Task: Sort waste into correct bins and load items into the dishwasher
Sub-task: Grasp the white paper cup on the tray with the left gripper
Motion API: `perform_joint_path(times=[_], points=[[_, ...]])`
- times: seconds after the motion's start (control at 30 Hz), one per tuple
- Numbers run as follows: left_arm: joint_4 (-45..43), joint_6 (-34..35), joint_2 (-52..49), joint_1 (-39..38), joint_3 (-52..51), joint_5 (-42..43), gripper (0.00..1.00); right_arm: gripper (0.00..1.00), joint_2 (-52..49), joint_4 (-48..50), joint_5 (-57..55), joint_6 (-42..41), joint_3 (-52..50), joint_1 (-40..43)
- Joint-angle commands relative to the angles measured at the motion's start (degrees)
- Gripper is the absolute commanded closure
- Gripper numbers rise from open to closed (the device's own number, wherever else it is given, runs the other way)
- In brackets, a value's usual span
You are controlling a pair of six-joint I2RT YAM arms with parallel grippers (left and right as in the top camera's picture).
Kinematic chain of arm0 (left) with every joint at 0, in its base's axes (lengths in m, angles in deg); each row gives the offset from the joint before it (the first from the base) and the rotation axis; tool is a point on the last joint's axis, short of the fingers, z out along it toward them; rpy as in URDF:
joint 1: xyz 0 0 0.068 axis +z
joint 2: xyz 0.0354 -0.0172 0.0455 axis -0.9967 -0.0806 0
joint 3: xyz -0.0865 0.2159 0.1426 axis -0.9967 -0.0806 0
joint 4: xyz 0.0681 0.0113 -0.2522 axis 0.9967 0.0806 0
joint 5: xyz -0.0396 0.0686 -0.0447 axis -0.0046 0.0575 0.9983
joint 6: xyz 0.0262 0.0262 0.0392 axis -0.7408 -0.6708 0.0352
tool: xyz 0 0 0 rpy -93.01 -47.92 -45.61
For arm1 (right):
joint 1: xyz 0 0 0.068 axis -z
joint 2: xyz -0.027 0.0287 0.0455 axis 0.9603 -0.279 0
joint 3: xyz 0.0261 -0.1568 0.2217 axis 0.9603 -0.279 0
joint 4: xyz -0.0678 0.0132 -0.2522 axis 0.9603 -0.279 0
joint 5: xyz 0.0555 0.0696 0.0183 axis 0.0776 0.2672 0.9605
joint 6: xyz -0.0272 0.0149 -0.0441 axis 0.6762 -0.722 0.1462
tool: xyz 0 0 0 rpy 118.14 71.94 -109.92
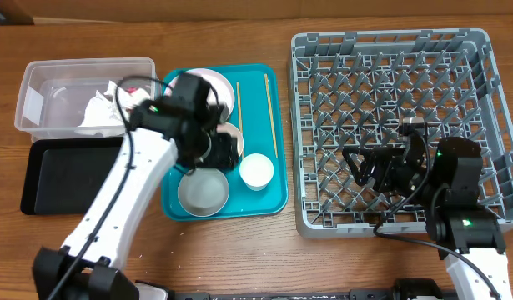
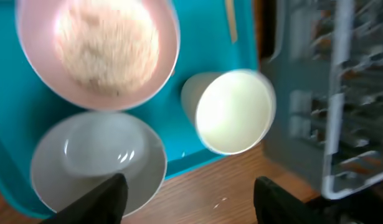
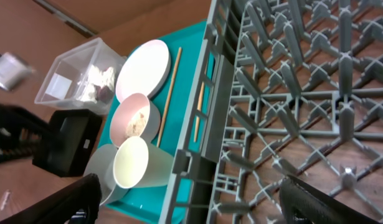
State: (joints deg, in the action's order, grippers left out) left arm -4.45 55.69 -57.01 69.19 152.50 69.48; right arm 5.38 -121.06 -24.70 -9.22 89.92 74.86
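found left hand spread wide, empty, above pink bowl of rice on teal tray, middle of table; probably poised to lift it. right hand likewise parted, parked over dish rack by right edge. paper scraps in clear tub, far-left corner.

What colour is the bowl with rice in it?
Pale pink; the bowl shows best in the left wrist view.

Plate one; bowls two; cup one; chopsticks two; tub, black tray, teal tray, rack one each.
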Motion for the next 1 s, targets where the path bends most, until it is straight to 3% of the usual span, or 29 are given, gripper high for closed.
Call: perform_joint_path(times=[0.0,0.13,0.27,0.47,0.6,0.77,0.97], points=[[1.5,-4.3,0.1,0.5,5.4,2.3,0.30,0.07,0.2,-3.0,-3.5,-0.9,7.0,-1.7],[2.6,-4.6,0.1,2.3,8.4,2.5,0.27,0.03,-1.9,-10.3,-10.7,-1.6,15.3,-7.5],[3.3,-5.4,0.1,8.9,9.6,6.2,0.28,0.00,-8.8,-17.7,-19.5,-4.5,24.1,-17.2],[5.5,-11.2,0.0,14.1,9.6,8.4,0.30,0.00,-18.1,-19.1,-22.1,-10.6,27.4,-24.5],[6.1,-14.8,-0.7,12.6,9.6,7.7,0.27,0.00,-20.9,-19.0,-21.7,-12.6,27.4,-24.6],[5.9,-14.9,-4.9,8.6,9.6,5.5,0.15,0.00,-20.9,-17.8,-20.0,-12.6,27.4,-24.6],[5.6,-14.9,-12.4,4.4,9.6,5.5,0.19,0.00,-21.0,-17.8,-19.5,-12.4,27.4,-24.6]])
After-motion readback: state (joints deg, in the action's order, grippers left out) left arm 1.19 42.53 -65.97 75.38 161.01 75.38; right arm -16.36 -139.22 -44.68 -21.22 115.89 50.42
